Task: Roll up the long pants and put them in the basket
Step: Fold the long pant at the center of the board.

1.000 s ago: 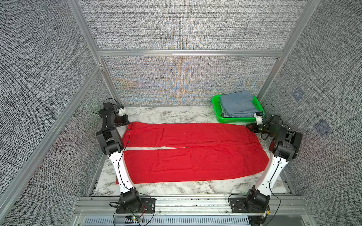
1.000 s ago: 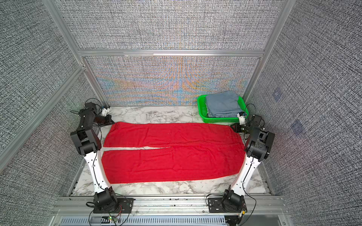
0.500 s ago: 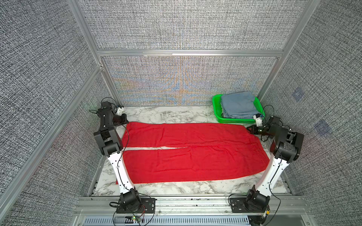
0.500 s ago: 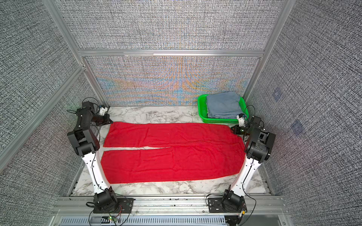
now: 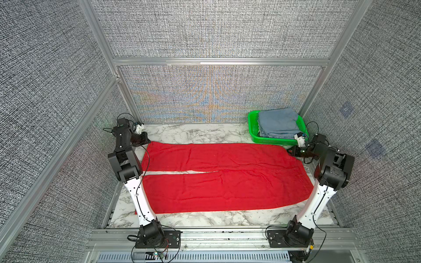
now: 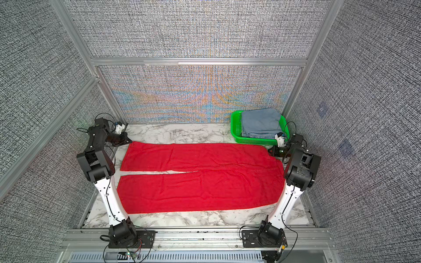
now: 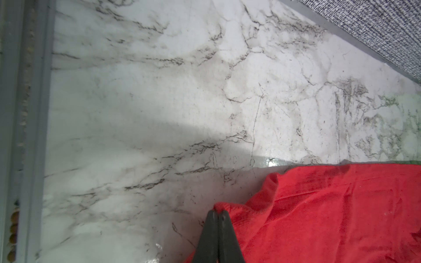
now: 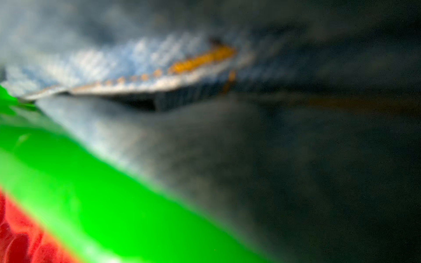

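The long pants (image 5: 216, 177) (image 6: 198, 180) are bright red and lie flat across the marble table, legs to the left and waist to the right. My left gripper (image 5: 148, 141) (image 7: 218, 211) is shut on the far leg's far hem corner, and a small red tuft sticks out past its closed tips. My right gripper (image 5: 289, 152) (image 6: 271, 152) sits low at the far waist corner, shut on the cloth's edge. The right wrist view is blurred. It shows mostly the denim garment and the green basket's rim, with a small patch of the pants (image 8: 13, 239), not the jaws.
A green basket (image 5: 252, 127) (image 8: 114, 205) with a folded blue-grey denim garment (image 5: 278, 123) (image 8: 114, 63) stands at the back right, right behind the right gripper. Grey mesh walls and aluminium posts enclose the table. Bare marble (image 7: 159, 102) lies behind the pants.
The right gripper has closed at the waist corner. The left arm has risen a little with the hem corner.
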Motion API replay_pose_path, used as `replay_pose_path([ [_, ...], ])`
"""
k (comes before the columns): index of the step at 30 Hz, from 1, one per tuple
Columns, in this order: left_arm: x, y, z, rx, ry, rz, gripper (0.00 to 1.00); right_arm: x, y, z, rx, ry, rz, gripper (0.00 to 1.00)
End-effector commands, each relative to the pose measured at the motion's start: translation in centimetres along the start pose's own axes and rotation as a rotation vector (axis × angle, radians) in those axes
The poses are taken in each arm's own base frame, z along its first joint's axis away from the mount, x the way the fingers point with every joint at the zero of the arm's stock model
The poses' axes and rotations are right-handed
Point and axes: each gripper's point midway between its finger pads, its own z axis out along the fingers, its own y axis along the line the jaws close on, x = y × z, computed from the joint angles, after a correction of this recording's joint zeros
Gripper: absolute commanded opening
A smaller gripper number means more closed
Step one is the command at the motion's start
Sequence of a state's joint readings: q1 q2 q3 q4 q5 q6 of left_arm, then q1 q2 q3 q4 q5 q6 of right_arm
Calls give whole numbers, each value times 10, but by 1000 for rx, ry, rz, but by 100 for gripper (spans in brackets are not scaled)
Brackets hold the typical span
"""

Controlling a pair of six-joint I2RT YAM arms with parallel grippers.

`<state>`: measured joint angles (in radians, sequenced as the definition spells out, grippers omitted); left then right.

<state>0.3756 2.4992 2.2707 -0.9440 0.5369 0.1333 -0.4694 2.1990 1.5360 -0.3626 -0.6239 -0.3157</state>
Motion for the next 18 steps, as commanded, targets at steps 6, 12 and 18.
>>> replay_pose_path([
  [6, -2, -2, 3, 25, -7, 0, 2, -2, 4, -12, 31, 32, 21, 0],
  [12, -3, -3, 3, 28, -11, 2, 2, -19, 9, -24, 57, -9, -30, 0],
  [18, -2, -4, 2, 30, -10, 3, 2, -32, 15, -37, 80, -44, -65, 0],
])
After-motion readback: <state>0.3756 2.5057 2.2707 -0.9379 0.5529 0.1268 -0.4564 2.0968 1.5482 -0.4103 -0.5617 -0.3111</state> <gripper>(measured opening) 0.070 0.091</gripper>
